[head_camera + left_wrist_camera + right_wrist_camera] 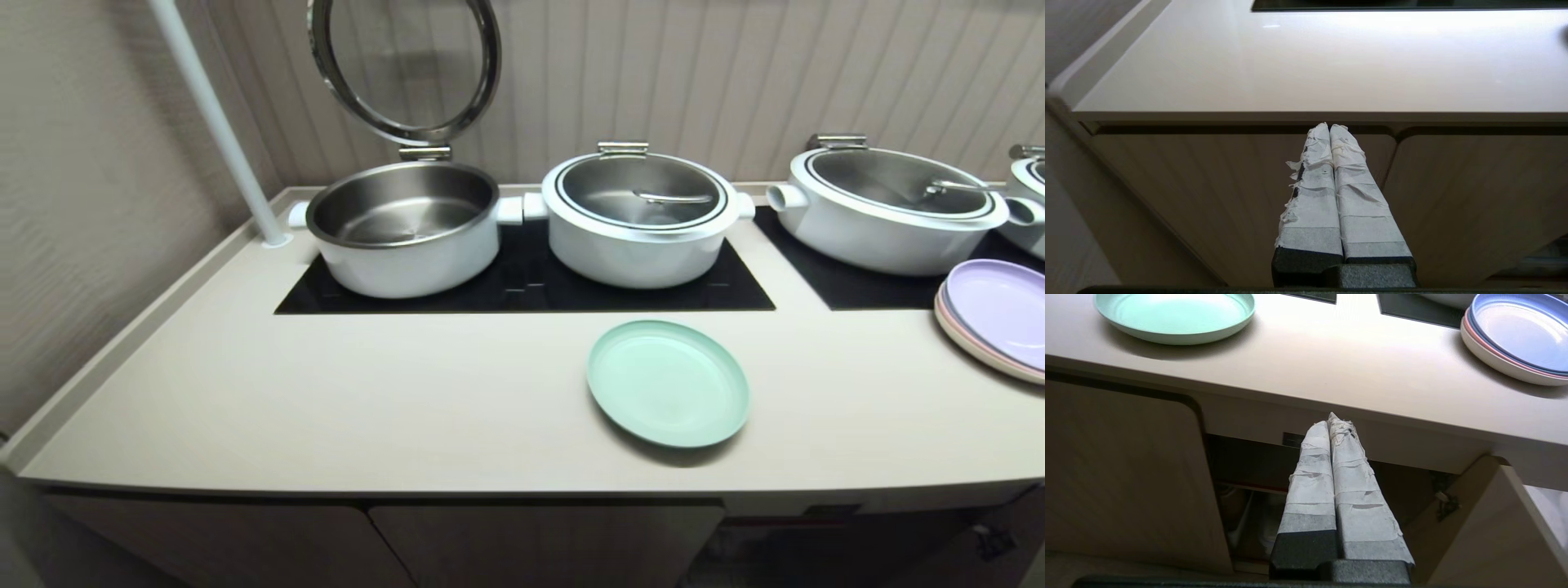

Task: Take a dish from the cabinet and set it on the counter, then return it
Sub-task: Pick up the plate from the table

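The mint-green dish lies flat on the cream counter, just in front of the black cooktop; it also shows in the right wrist view as the dish. Below the counter the cabinet stands open, its door swung out to the side and a small black label under the counter edge. My right gripper hangs shut and empty in front of that opening, below the counter edge. My left gripper is shut and empty before closed ribbed doors. Neither arm shows in the head view.
A stack with a lilac plate on top sits at the counter's right. Four white pots stand on the cooktops: one open with its lid raised, three lidded. A white pole rises at the back left.
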`<state>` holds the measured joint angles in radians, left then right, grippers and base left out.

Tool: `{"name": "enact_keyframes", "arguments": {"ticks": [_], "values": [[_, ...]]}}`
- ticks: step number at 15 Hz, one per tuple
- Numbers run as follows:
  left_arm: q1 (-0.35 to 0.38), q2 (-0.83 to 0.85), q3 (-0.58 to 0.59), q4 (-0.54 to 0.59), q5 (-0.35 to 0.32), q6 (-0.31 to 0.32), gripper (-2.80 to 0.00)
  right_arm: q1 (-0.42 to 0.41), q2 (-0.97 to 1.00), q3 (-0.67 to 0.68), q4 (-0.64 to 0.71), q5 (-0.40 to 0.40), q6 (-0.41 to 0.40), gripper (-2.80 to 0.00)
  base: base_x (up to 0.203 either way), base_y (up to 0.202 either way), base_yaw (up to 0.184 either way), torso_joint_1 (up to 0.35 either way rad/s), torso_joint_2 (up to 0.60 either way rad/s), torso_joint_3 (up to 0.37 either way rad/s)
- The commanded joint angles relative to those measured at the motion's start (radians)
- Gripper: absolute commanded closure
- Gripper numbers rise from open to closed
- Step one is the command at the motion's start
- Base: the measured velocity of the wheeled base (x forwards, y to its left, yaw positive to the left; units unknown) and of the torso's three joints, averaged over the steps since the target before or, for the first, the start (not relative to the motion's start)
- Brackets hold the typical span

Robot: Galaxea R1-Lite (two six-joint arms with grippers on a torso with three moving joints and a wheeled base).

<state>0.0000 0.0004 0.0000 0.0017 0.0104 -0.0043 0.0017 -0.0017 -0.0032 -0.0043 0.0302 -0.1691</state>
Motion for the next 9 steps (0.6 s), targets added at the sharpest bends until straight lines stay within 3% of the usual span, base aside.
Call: {"name": "enact_keyframes", "arguments": {"ticks": [1, 3, 9], "values": [[0.000, 0.000, 0.000, 0.000, 0.000, 0.000, 0.00, 0.000, 0.002, 0.000, 0.000, 0.000, -0.001, 0.00, 0.000, 0.167, -0.001, 0.002, 0.00, 0.006], [0.000, 0.000, 0.000, 0.000, 0.000, 0.000, 0.00, 0.000, 0.002, 0.002, 0.000, 0.000, -0.003, 0.00, 0.000, 0.092, -0.005, 0.003, 0.00, 0.003], [0.000, 0.000, 0.000, 0.000, 0.000, 0.000, 0.00, 0.000, 0.002, 0.002, 0.000, 0.000, -0.003, 0.00, 0.000, 0.000, 0.000, 0.000, 0.00, 0.000]]}}
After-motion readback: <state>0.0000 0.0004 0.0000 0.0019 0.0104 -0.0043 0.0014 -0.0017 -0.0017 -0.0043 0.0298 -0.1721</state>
